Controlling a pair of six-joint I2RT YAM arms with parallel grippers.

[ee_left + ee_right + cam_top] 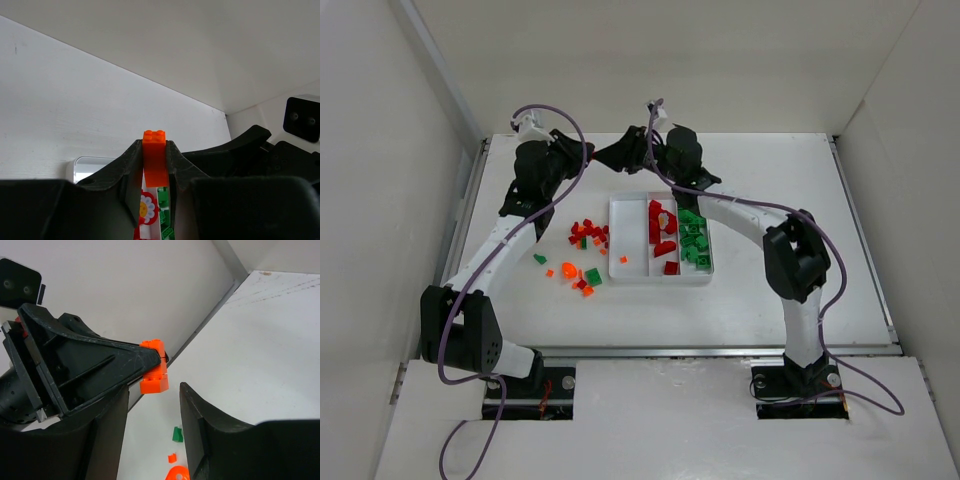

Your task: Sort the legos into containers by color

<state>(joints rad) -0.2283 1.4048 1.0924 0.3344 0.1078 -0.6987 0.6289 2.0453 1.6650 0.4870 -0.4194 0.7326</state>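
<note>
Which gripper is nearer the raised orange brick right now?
Left. The left gripper is shut on the orange brick; the right gripper faces it, jaws open, apparently not touching.

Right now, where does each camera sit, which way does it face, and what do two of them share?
Top external: above and behind the robot, looking down on the table, tray and loose legos; left arm and right arm show.
Left wrist: on the left arm, looking along the left gripper, shut on an orange lego, toward the right arm.
Right wrist: on the right arm, looking through the open right gripper at the left gripper.
Shared: both wrist views show that orange lego.
</note>
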